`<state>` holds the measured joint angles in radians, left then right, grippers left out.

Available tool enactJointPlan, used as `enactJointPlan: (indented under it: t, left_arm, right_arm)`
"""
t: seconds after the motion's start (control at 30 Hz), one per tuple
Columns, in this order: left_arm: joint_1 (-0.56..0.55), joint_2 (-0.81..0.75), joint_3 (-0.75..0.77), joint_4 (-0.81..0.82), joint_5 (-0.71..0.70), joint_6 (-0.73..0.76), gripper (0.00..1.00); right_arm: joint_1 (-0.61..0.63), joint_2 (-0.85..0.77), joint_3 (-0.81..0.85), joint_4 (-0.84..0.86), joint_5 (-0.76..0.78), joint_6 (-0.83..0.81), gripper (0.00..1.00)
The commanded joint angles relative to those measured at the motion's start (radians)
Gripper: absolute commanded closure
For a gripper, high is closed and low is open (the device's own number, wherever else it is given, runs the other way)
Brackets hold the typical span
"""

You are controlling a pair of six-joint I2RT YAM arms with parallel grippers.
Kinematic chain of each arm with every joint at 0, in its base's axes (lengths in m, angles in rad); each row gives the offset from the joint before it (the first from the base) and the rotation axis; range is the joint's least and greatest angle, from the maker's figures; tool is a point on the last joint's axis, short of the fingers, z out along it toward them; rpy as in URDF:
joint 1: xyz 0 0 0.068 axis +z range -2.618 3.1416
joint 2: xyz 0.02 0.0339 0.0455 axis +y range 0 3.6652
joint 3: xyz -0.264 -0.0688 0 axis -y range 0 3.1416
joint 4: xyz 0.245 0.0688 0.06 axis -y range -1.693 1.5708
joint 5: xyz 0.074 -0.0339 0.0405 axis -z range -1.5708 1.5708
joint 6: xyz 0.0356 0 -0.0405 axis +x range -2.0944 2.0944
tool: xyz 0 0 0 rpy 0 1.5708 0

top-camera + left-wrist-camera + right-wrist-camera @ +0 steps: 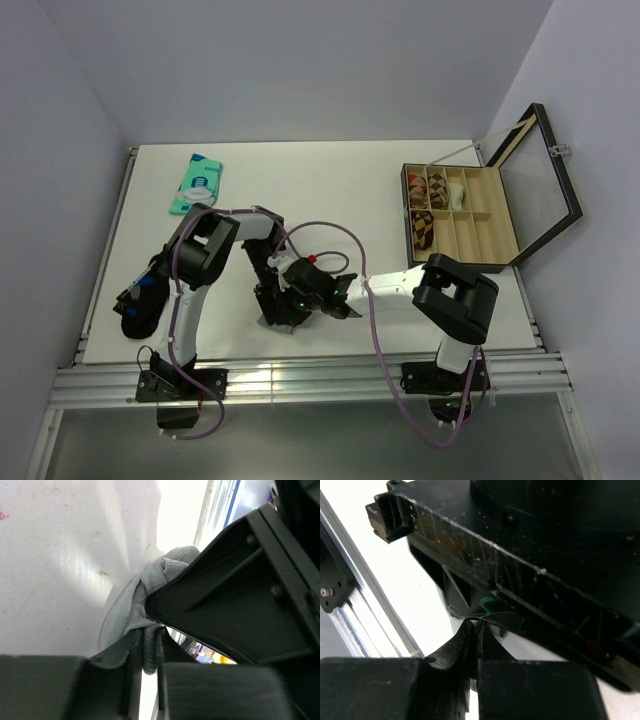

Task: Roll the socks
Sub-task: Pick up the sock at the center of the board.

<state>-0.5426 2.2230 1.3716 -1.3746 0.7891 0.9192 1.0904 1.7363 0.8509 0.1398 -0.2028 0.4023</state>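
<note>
The grey sock [282, 320] lies bunched on the white table near its front edge, between both grippers. In the left wrist view the grey sock [135, 605] is a knotted wad. My left gripper [148, 637] is shut on a fold of it. My left gripper [277, 305] comes at it on a slant. My right gripper [303, 300] reaches in from the right and meets the left one at the sock. In the right wrist view my right gripper [476, 626] is shut, with a thin dark strip of fabric pinched between its jaws. The beige sock is in the open compartment box.
A teal flat packet [197, 184] lies at the back left. A dark black-blue cloth item [140, 305] lies at the left edge. An open compartment box [470, 235] with raised lid [540, 185] stands at the right. The table's metal front rail [300, 375] is close by.
</note>
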Motion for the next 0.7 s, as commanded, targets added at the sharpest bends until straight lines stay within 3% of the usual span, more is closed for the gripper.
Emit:
enactJointPlan:
  t: [0.0, 0.1, 0.3, 0.67]
  left_arm:
    - [0.004, -0.029, 0.035, 0.131, -0.007, 0.038, 0.82]
    - [0.024, -0.034, 0.070, 0.077, 0.018, 0.066, 0.72]
    - [0.064, -0.048, 0.113, 0.012, 0.044, 0.107, 0.64]
    - [0.183, -0.114, 0.132, 0.137, -0.010, -0.026, 0.69]
  right_arm:
    - [0.000, 0.052, -0.041, -0.040, 0.089, 0.016, 1.00]
    - [0.002, 0.043, -0.049, -0.045, 0.114, 0.024, 1.00]
    - [0.000, 0.040, -0.056, -0.036, 0.124, 0.032, 1.00]
    - [-0.003, 0.005, -0.067, -0.046, 0.161, 0.087, 1.00]
